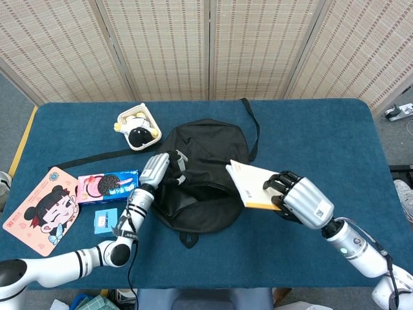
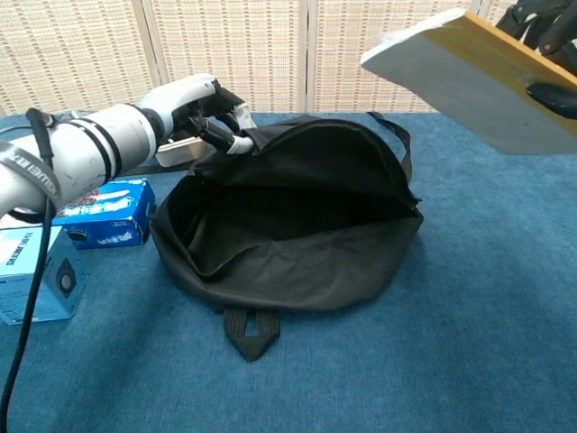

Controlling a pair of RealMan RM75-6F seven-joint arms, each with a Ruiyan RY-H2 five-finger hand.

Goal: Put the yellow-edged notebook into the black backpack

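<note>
The black backpack [image 1: 203, 174] lies in the middle of the blue table, its mouth gaping wide toward the front [image 2: 297, 216]. My left hand [image 1: 161, 169] grips the upper flap at the bag's left side [image 2: 200, 113] and holds it lifted. My right hand [image 1: 298, 201] holds the yellow-edged notebook [image 1: 253, 186] in the air, tilted, over the backpack's right part. In the chest view the notebook [image 2: 469, 77] hangs above and to the right of the opening, with my right hand [image 2: 548, 36] at the frame edge.
A blue cookie box [image 1: 108, 185], a small blue box [image 1: 105, 220] and a pink cartoon card [image 1: 42, 210] lie left of the bag. A white tub with a black-and-white toy [image 1: 138, 127] sits behind it. A black strap [image 1: 97, 157] trails leftward.
</note>
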